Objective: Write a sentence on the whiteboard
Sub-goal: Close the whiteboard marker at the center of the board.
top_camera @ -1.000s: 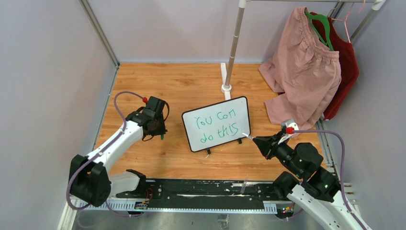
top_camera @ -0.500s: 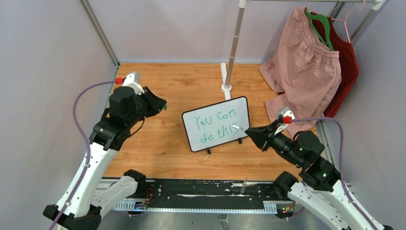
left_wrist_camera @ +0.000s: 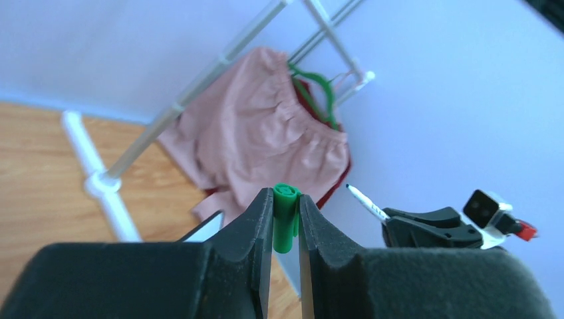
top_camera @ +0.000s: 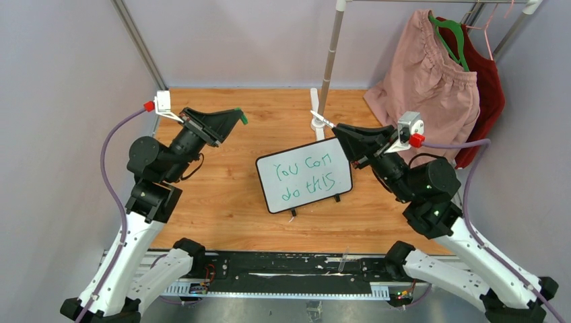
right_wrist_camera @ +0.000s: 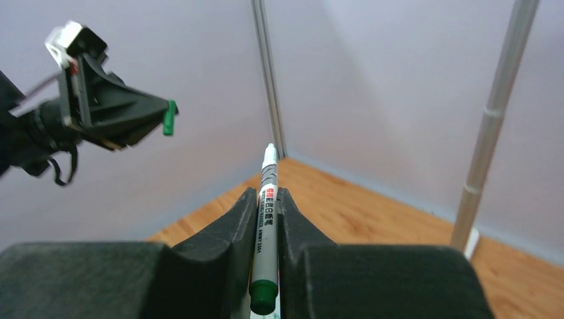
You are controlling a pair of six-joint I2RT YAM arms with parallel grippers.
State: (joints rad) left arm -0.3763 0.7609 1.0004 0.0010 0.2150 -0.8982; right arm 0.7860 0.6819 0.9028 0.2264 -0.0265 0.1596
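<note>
The whiteboard (top_camera: 334,151) stands on the wooden floor in the middle, propped on its black feet. The sentence (top_camera: 313,163) in green reads "You can do this" on two lines. My left gripper (top_camera: 237,116) is raised left of the board, shut on a green marker cap (left_wrist_camera: 286,222). My right gripper (top_camera: 337,128) hangs above the board's top right corner, shut on the white marker (right_wrist_camera: 266,206). The marker's tip points up and left, off the board. The two grippers face each other, apart. A corner of the whiteboard (left_wrist_camera: 205,230) shows in the left wrist view.
A white clothes rack pole (top_camera: 328,64) rises from its base (top_camera: 316,108) just behind the board. Pink shorts (top_camera: 424,101) and a red garment (top_camera: 488,94) hang at the back right. Grey walls close in the left and rear. A black rail (top_camera: 269,266) runs along the near edge.
The right gripper lifted the marker off the end of the writing and rose above the board. The left arm swung up from the floor and turned its cap toward the middle.
</note>
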